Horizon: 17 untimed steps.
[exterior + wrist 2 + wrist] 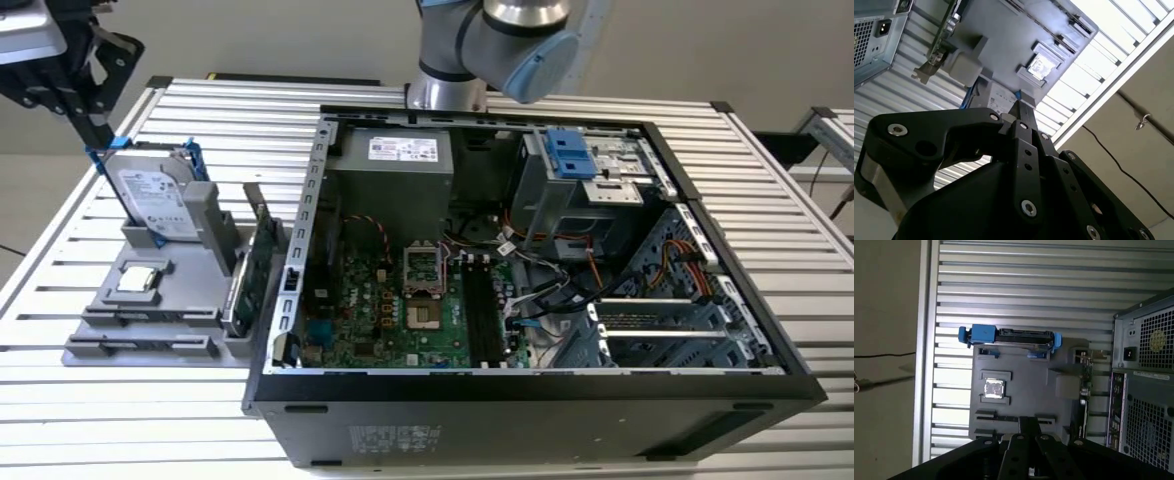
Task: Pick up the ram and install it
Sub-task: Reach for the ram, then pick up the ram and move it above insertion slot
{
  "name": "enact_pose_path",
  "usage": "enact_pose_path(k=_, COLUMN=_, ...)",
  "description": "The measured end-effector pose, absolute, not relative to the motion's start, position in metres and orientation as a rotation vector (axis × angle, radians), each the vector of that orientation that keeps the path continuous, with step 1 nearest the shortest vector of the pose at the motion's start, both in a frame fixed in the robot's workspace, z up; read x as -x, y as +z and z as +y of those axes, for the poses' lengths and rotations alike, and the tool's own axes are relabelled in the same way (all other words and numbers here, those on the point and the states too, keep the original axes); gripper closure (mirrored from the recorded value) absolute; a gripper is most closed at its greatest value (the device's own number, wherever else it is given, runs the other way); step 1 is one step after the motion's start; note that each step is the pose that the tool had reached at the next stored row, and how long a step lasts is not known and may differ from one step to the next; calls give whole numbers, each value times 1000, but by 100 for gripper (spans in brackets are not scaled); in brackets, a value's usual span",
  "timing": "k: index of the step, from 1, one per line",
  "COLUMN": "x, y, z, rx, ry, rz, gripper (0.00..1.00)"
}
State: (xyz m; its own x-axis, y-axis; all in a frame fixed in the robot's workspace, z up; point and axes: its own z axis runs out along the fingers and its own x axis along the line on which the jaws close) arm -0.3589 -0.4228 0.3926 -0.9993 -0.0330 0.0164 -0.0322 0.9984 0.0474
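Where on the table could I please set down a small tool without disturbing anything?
In the exterior view, the table is bare at the lower left, bordered by the grey holder and the computer case, and at the far edge between the hard drive and the case. Crowded: the gap between holder and case, where the expansion card stands.

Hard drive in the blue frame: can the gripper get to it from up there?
Probably yes. The hard drive stands upright in the grey holder, nothing covers its top, and the gripper hangs higher up nearby.
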Motion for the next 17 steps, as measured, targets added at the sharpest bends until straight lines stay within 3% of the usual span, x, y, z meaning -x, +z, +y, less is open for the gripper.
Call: enact_pose_path(k=17, x=360, y=393, z=-446, rx=-55, ry=-74, rz=-3123, gripper=100)
